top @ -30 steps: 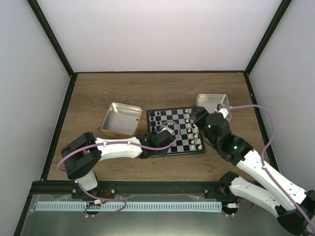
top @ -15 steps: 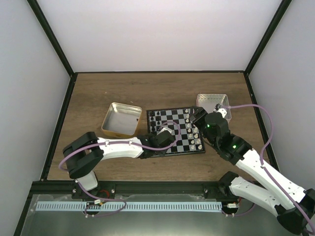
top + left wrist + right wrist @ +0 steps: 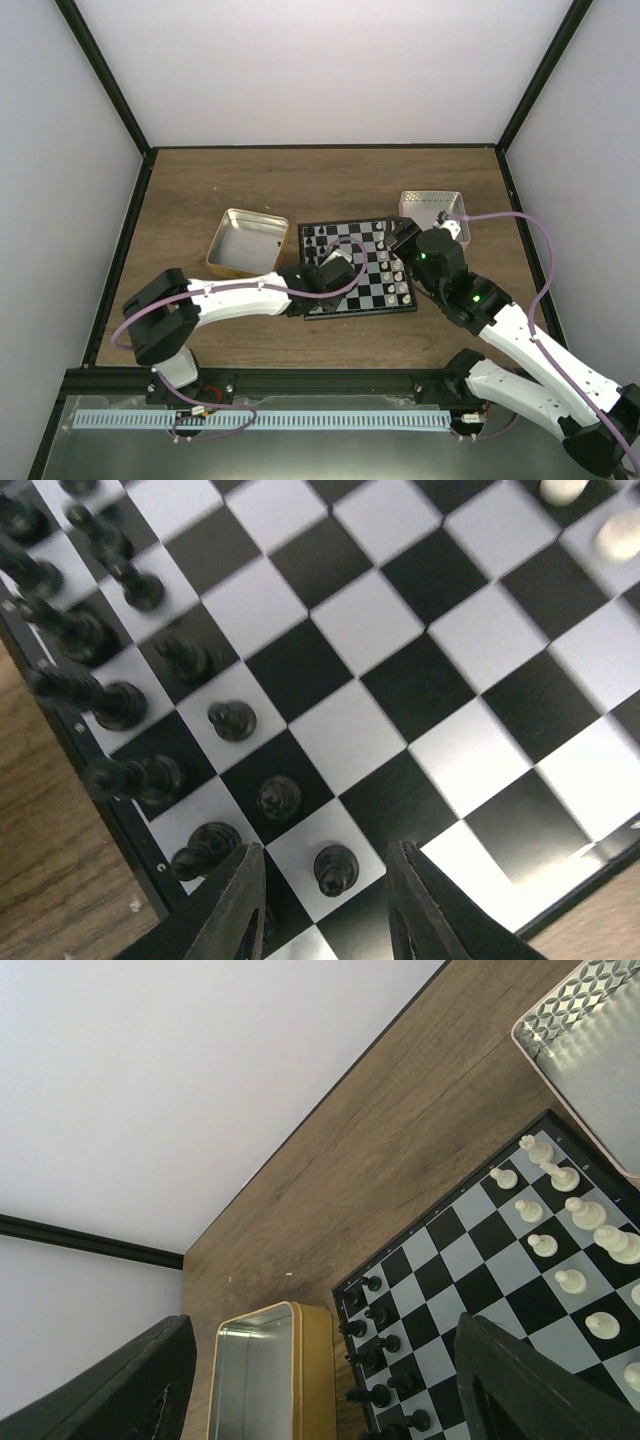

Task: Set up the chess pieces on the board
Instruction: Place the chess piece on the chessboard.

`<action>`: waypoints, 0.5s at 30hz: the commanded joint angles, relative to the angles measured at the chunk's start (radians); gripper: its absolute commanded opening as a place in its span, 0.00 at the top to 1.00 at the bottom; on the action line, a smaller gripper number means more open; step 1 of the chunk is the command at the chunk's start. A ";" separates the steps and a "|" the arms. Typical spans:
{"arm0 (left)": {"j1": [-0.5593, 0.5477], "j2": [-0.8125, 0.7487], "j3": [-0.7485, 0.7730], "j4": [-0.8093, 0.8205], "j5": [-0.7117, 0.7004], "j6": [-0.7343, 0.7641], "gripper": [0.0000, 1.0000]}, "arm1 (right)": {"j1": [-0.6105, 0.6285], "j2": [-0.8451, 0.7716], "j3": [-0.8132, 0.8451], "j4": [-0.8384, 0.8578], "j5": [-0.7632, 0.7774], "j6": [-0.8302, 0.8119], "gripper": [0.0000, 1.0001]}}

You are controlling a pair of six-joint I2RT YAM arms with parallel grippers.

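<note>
Looks nearly finished, full count unchecked: two rows of tiny black chess pieces standing on the small black-and-white checked board, ahead and left of the left pincer. Straddles one black pawn, fingers part open, gripping nothing (daylight either side). Right pincer wide open, empty, above the board. Shown only from the left wrist: that gap; from above, hidden under the arm.

The worktop is matt, grained wood; the board smooth and glossy; the chess pieces shiny black; the gold tin polished metal.
</note>
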 commanded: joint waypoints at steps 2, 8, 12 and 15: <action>0.039 -0.108 0.082 -0.063 0.004 0.001 0.62 | -0.005 -0.017 -0.007 0.019 0.010 -0.003 0.27; 0.218 -0.222 0.069 -0.076 0.054 -0.014 0.54 | -0.005 -0.026 -0.010 0.018 0.006 -0.008 0.27; 0.476 -0.271 0.034 -0.115 0.072 -0.076 0.48 | -0.005 -0.036 -0.014 0.017 0.005 -0.011 0.27; 0.682 -0.280 0.014 -0.115 0.154 -0.087 0.45 | -0.005 -0.043 -0.020 0.024 0.004 -0.012 0.27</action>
